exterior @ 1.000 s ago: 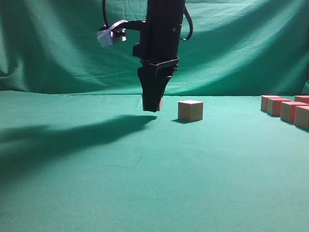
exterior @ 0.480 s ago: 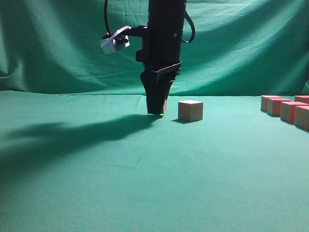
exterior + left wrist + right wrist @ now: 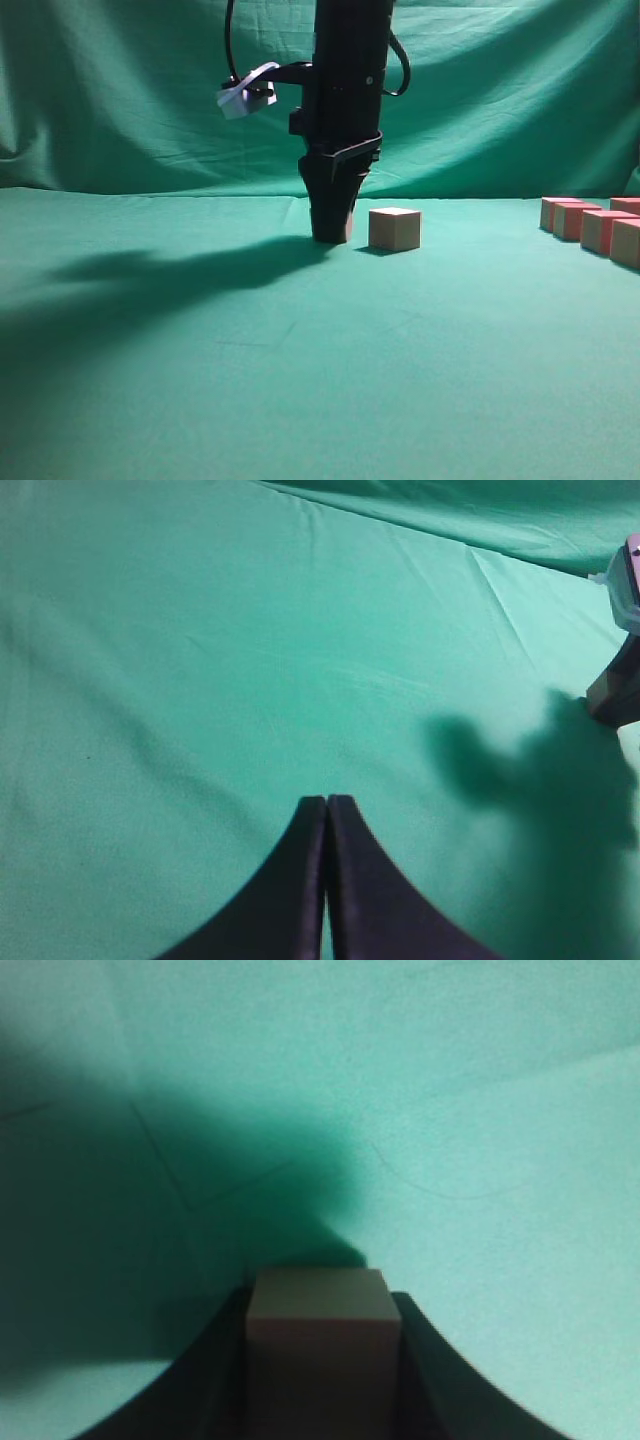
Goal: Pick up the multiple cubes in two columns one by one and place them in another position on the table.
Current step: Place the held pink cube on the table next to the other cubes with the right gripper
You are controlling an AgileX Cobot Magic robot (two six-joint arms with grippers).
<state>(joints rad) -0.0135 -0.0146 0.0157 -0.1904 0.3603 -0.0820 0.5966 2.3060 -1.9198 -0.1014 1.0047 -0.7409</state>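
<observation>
Right gripper (image 3: 331,235) is clamped on a cube (image 3: 320,1332), tips down at the table (image 3: 300,380), cube wedged btwn the black fingers (image 3: 210,1380). Can't tell if it's touching the cloth. Just to its right sits a lone cube (image 3: 394,228). Rest of the cubes (image 3: 592,226) are lined up far right, close together. Left gripper (image 3: 327,805) is pressed together w/ nothing in it, over bare cloth.

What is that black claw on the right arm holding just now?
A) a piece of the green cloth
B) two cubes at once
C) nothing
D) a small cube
D: in the right wrist view a single cube sits clamped between the black fingers of the right end effector, low over the table.
</observation>
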